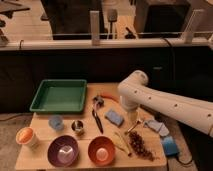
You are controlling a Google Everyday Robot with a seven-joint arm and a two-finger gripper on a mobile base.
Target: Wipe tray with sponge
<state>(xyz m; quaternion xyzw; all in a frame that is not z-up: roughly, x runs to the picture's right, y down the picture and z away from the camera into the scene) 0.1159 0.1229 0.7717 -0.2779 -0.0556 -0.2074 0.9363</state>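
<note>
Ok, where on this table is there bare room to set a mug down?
The tray is bare inside. Bare wood lies between its front rim and the orange cup. It is crowded right of centre: the sponge, the dark spoon and the cloth sit close, with the gripper hanging open just right of the sponge.

The gripper [134, 120] hangs low over the tabletop [42, 120], jaws apart. The sponge [114, 117] sits just to its left, with a thin bare strip between them. Beyond the sponge, a dark spoon [96, 119] bars the way to the tray [59, 96]. A cloth [157, 126] crowds its right, and a dark pile [141, 146] lies on its near side.
</note>
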